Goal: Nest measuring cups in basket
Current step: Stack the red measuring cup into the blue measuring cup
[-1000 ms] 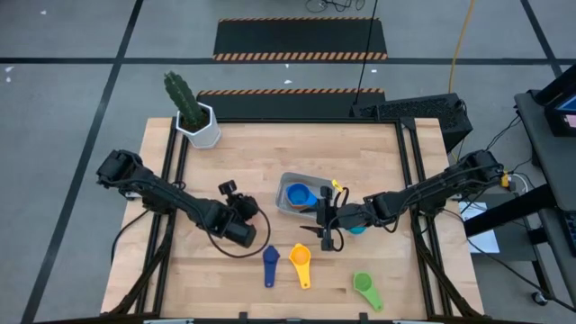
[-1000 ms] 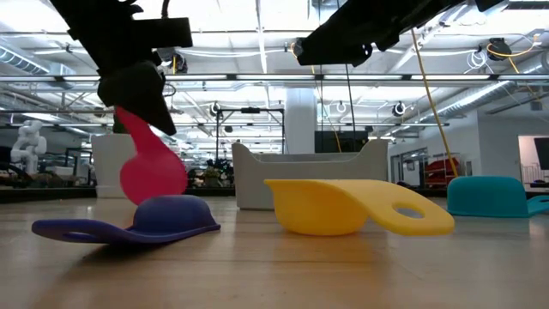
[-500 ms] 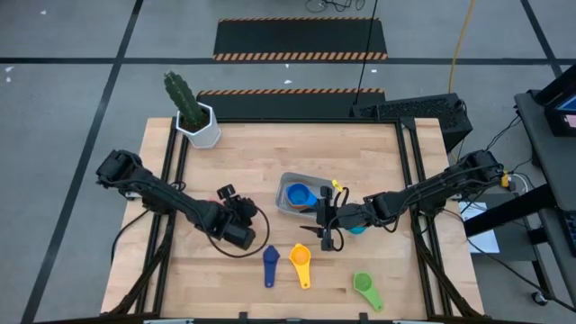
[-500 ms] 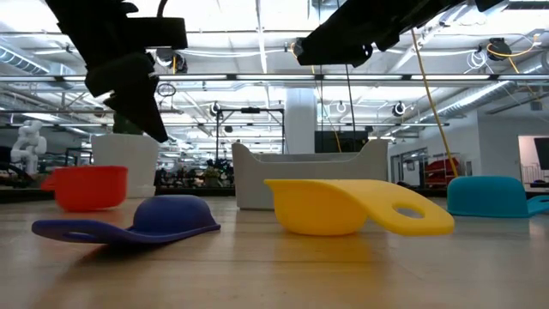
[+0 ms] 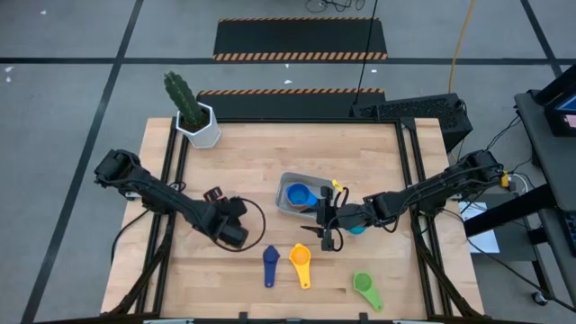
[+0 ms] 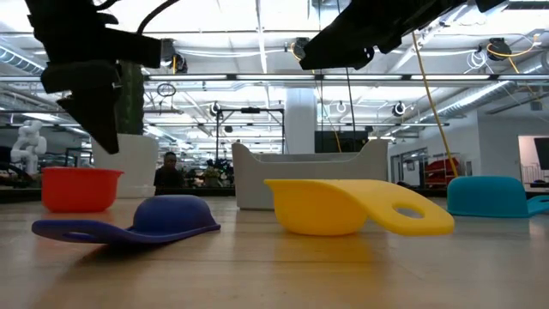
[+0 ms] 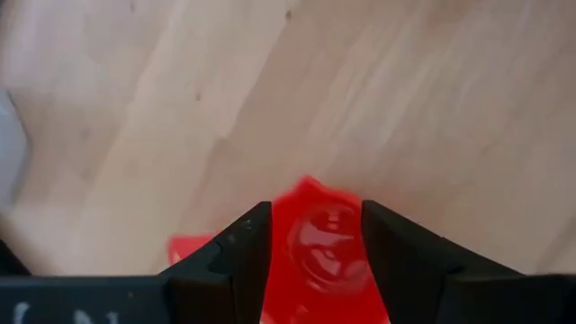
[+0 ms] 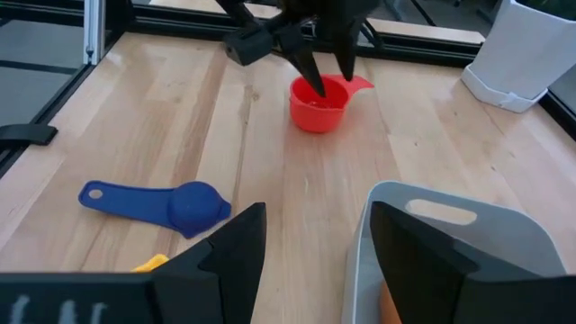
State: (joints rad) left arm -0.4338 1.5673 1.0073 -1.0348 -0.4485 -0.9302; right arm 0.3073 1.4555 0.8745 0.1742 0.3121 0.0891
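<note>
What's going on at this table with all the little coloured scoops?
Two robot arms are gathering measuring cups into a basket. The left gripper, fingers open, hangs right over a red cup standing upright on the wood. The right gripper waits open beside the basket, which holds a blue cup. Navy, yellow and green cups lie loose.

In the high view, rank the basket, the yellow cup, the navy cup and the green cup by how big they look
1. basket, clearly largest.
2. yellow cup, green cup and navy cup look about alike; I would not rank them.
</note>
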